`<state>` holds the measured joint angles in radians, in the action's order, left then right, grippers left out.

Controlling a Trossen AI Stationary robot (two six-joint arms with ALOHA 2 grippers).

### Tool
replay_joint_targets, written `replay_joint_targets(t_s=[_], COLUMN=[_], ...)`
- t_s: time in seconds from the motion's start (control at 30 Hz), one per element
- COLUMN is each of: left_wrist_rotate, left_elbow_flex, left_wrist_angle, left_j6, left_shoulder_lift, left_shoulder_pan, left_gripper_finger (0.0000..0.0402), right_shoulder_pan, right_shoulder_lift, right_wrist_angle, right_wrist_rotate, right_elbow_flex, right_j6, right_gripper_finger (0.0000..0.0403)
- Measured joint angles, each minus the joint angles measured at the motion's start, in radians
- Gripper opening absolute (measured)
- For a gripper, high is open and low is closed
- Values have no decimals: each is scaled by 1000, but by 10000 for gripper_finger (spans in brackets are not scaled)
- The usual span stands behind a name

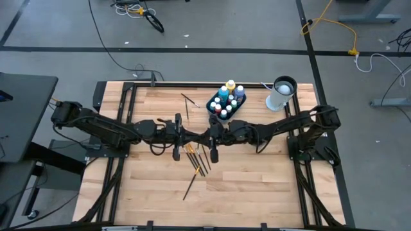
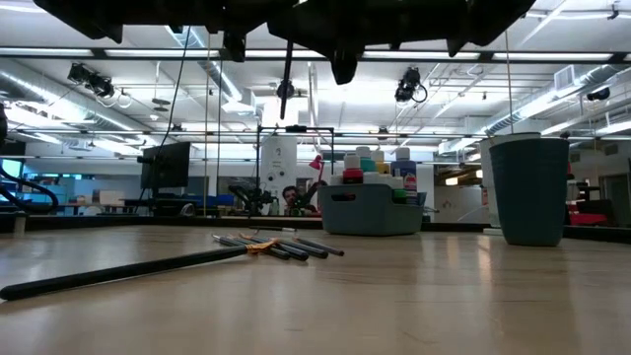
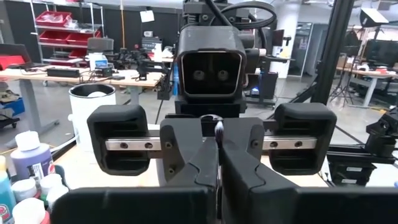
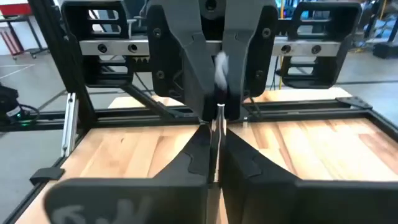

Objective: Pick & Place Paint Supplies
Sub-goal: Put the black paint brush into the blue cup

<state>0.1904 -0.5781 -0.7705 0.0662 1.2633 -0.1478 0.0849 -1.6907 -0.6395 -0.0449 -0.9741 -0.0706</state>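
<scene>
My two grippers meet fingertip to fingertip above the middle of the table, both pointing level. My left gripper (image 1: 191,135) and my right gripper (image 1: 201,135) are each shut on one thin dark brush (image 2: 287,77), which stands upright in the air. Several more brushes (image 1: 198,160) lie flat on the table below them, and two lie farther back. A grey caddy (image 1: 217,113) at the back holds several paint bottles (image 1: 230,86). My left gripper pinches the brush's thin shaft (image 3: 218,144) between its two fingers, just below the bristle tip (image 3: 219,129). The fingers come level from the table's left and lie across the brush. The brush is upright and lifted clear. My right gripper pinches the same shaft (image 4: 219,118) between its two fingers, right against the left gripper's fingertips. It comes level from the table's right, across the brush. The brush's lower end (image 2: 284,110) hangs free, high above the table.
A tall white cylinder with a dark top (image 1: 281,94) stands at the back right, beside the caddy. One long brush (image 1: 191,185) lies slanted toward the near edge. Black frame rails (image 1: 122,154) run along both sides of the wooden table.
</scene>
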Motion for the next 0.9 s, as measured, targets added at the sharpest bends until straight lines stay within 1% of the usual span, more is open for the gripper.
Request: replay_joint_targets(t_s=[0.1,0.23,0.4,0.53,0.73,0.8,0.9], left_wrist_rotate=[-3,1,1,0,1,1,1], left_elbow_flex=[0,0,0,0,0,0,0], left_wrist_angle=[-3,-5,-2,11,46,46,46], left_j6=[0,0,0,29,53,54,54], left_shoulder_lift=[0,0,0,-1,-1,-1,-1], left_shoulder_pan=[-1,-12,-23,-23,-23,-23,-31], left_gripper_finger=[25,38,44,44,45,45,45], right_shoulder_pan=[6,7,7,10,39,63,100], right_shoulder_lift=[6,33,80,158,349,414,520], right_wrist_angle=[9,78,155,304,527,530,531], right_wrist_rotate=[-3,1,0,-10,-171,-238,-377], right_elbow_flex=[0,0,1,1,4,34,118], right_j6=[-13,-10,-9,0,47,64,75], right_gripper_finger=[29,12,15,12,12,12,12])
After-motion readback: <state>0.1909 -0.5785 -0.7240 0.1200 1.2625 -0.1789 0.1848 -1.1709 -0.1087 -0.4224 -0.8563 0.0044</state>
